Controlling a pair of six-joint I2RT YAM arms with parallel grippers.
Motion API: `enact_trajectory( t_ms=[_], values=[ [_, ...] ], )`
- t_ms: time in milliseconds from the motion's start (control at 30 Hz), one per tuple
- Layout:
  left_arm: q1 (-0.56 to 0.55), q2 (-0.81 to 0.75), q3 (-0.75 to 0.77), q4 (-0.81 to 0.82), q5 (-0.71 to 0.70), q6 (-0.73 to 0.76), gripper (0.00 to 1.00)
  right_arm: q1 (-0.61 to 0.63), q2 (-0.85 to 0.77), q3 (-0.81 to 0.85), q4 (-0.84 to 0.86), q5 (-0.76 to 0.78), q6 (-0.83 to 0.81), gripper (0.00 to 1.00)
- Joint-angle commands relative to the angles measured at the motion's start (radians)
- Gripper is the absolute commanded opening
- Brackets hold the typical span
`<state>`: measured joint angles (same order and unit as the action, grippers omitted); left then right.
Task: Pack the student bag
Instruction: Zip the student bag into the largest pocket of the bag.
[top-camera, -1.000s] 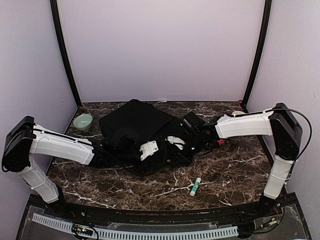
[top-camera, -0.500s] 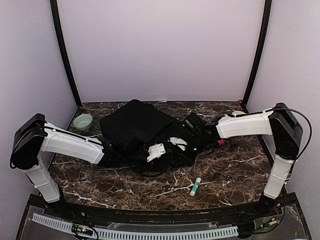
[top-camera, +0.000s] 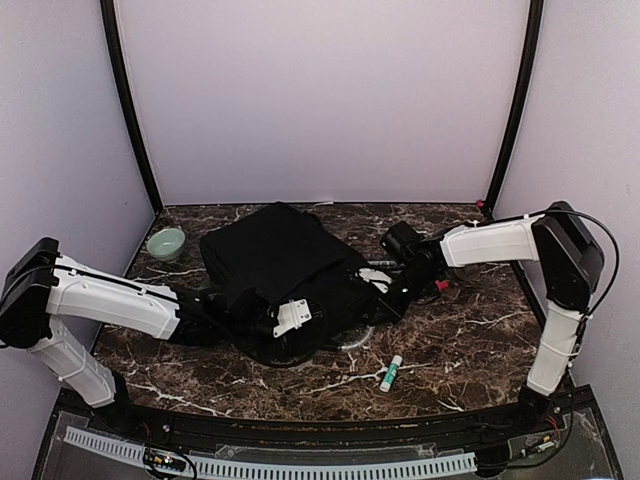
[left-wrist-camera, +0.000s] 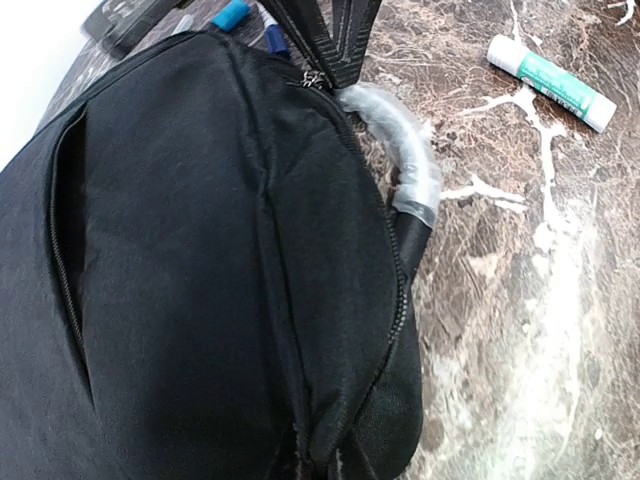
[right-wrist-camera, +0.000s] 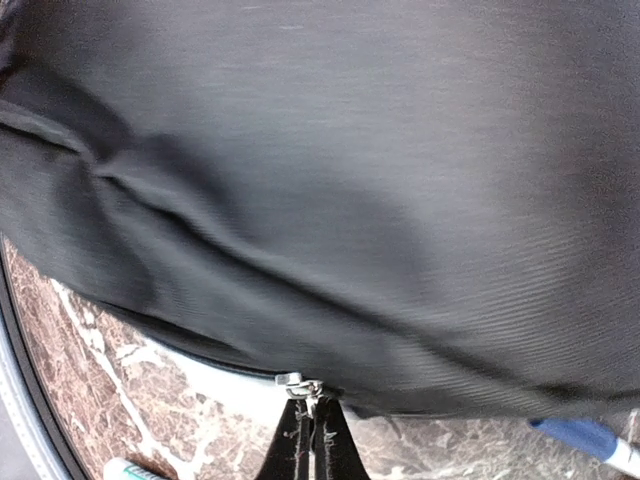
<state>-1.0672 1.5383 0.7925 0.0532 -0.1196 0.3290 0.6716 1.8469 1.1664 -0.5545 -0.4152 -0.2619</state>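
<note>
Left arm has drawn back toward its base since a second ago, and the left gripper (top-camera: 298, 314) has gone from wide to clamped on fabric at the near edge of the student bag (top-camera: 275, 250). Bag lies mid-table (top-camera: 470, 340). Right gripper (right-wrist-camera: 313, 440) is pinched tight on the zipper pull (right-wrist-camera: 298, 382). Glue stick (top-camera: 391, 372) lies apart, nearer the front.

The right hand (right-wrist-camera: 312, 408) pinches the metal zipper pull (right-wrist-camera: 296, 381) of the black student bag (right-wrist-camera: 320, 180), which fills the frame above the marbled tabletop (right-wrist-camera: 120, 385).
</note>
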Motion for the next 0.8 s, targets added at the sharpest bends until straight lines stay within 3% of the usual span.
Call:
enact_trajectory(
  t_ms=[0,200,233,333,400,567,767],
  values=[
    [-0.014,-0.134,-0.072,-0.150,-0.077,-0.109,0.00,-0.010,0.031,0.030,0.012,0.062,-0.013,0.00],
    [-0.014,-0.316,-0.139,-0.242,-0.275,-0.155,0.00,-0.005,0.040,0.051,0.045,-0.034,0.006,0.00],
    [-0.014,-0.343,-0.146,-0.250,-0.276,-0.153,0.05,-0.002,0.039,0.056,0.050,-0.051,0.008,0.00],
    [-0.014,-0.387,-0.146,-0.280,-0.257,-0.158,0.39,0.023,0.032,0.073,0.057,-0.087,0.008,0.00],
    [-0.014,-0.405,-0.135,-0.285,-0.221,-0.169,0.50,0.046,0.024,0.084,0.060,-0.103,0.008,0.00],
    [-0.014,-0.417,-0.106,-0.178,-0.121,-0.212,0.61,0.121,-0.006,0.112,0.060,-0.142,0.013,0.00],
    [-0.016,-0.314,-0.039,-0.040,-0.031,-0.242,0.65,0.204,-0.033,0.143,0.055,-0.160,0.026,0.00]
  ],
)
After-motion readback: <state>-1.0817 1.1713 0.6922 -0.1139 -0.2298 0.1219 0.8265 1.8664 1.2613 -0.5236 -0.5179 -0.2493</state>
